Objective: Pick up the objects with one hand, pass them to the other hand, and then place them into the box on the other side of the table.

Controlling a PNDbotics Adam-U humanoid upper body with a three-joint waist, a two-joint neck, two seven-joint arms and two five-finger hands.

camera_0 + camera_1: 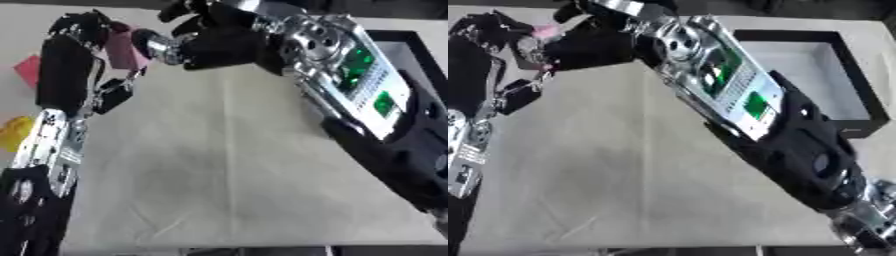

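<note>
While the left hand [83, 30] curls round a pink block [125, 50] at the far left of the table [227, 165], the right hand [206, 42] reaches across from the right, its fingertips touching or almost touching the block's right side. The block stands roughly upright in the grip, its long axis running near to far, and it lies just left of the right fingers. Those fingers look partly bent, but they have not closed on the block. The black box [859, 100] waits at the far right. A red piece [28, 70] and a yellow one [13, 132] lie at the left edge, cut off.
</note>
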